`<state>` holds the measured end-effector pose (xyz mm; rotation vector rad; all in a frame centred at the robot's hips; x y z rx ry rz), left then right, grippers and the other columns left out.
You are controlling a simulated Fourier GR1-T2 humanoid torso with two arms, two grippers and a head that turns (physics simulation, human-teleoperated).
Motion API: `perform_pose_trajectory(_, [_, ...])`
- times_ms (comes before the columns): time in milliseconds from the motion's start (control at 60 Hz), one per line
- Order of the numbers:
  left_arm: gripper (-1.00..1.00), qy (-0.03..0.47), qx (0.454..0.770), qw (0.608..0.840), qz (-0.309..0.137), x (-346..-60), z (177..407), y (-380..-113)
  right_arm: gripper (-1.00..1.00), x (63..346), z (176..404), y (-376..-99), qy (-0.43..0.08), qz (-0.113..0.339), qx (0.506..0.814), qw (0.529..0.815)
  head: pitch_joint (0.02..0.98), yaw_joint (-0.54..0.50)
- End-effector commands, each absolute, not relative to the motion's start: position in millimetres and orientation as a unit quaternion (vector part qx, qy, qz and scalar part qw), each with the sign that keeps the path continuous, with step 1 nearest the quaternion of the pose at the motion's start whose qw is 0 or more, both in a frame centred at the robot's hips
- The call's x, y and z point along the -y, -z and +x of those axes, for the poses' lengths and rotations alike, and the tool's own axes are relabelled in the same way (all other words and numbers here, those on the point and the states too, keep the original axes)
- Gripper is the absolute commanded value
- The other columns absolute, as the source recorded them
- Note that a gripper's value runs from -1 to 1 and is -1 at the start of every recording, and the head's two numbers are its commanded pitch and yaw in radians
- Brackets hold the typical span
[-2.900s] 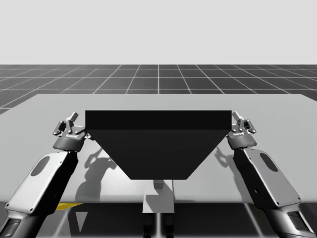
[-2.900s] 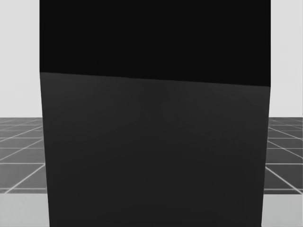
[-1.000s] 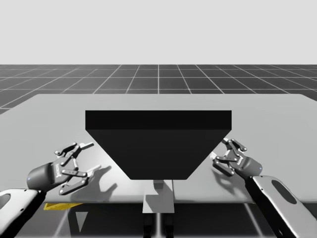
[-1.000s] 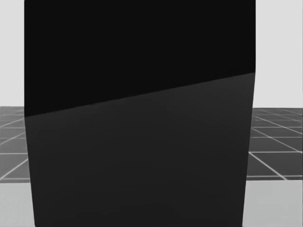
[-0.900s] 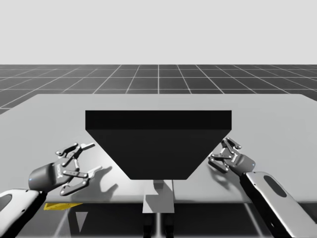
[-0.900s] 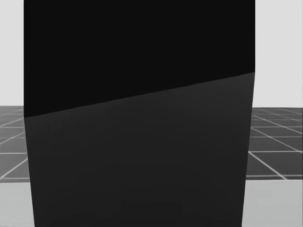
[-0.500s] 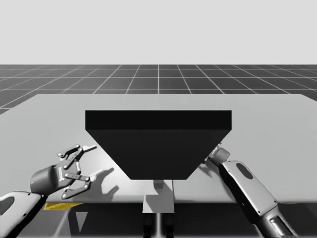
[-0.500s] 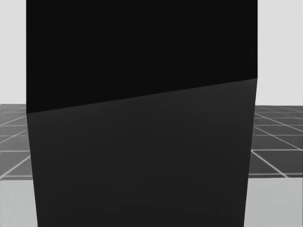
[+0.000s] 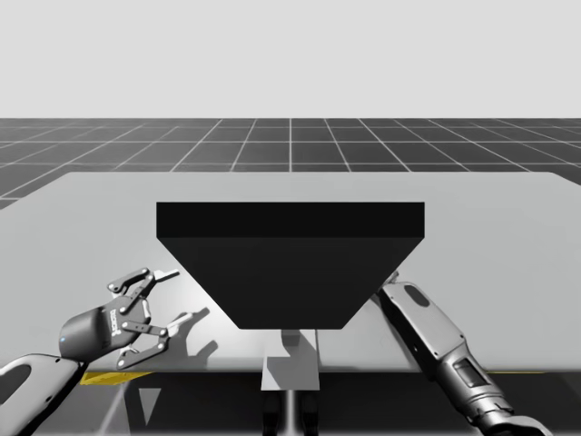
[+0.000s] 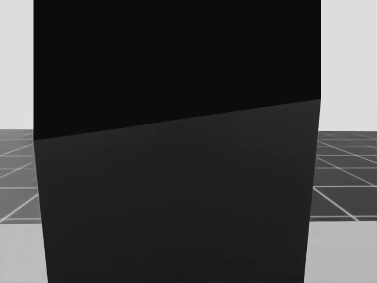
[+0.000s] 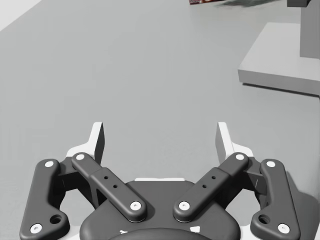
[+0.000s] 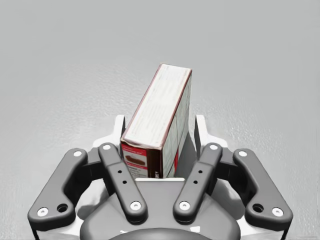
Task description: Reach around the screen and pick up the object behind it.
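Right wrist view: right gripper (image 12: 159,131) straddles the box (image 12: 159,110). Narrow red-edged carton, standing on the table (image 12: 260,60) behind the screen (image 9: 290,263).

Clamped?

Not by my read. Fingers (image 12: 201,131) are drawn partway in. One is at a broad face or nearly so, and there's a sliver of gap at the other. Calling it unclamped.

And in the high view?

Right arm (image 9: 427,331) runs in past the screen's right edge, its far end behind the panel. Left gripper (image 9: 136,313) hovers off the screen's left side, spread wide, nothing between its fingers.

How will the box handle?

Guessing light cardboard. The thin walls will bow if squeezed hard, and the smooth printed faces could slip under a weak pinch. It's narrow, so a push from one finger alone would likely tip it.

Grip point?

Across the two broad faces, where the fingers already sit. Go low to mid height, centred along the length, so both pads land together. Use moderate force. Then I'd lift straight up before backing out around the screen edge.
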<state>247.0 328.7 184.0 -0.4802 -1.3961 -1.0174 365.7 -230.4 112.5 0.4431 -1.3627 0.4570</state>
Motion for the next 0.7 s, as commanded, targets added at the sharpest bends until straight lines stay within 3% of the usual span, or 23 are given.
perform_pose_trajectory(17, [-1.0,0.446,0.609,0.624,-0.203,-329,247,-183,0.96,236,370,-99,-0.186,0.181,0.613,0.746,0.186,-0.03])
perform_pose_trajectory(317, [-1.0,0.444,0.616,0.62,-0.196,-330,246,-187,1.0,255,366,-110,-0.183,0.148,0.628,0.742,0.186,-0.03])
perform_pose_trajectory(700, [-1.0,0.445,0.618,0.619,-0.192,-330,247,-190,1.0,318,367,-148,-0.152,0.078,0.676,0.717,0.182,-0.03])
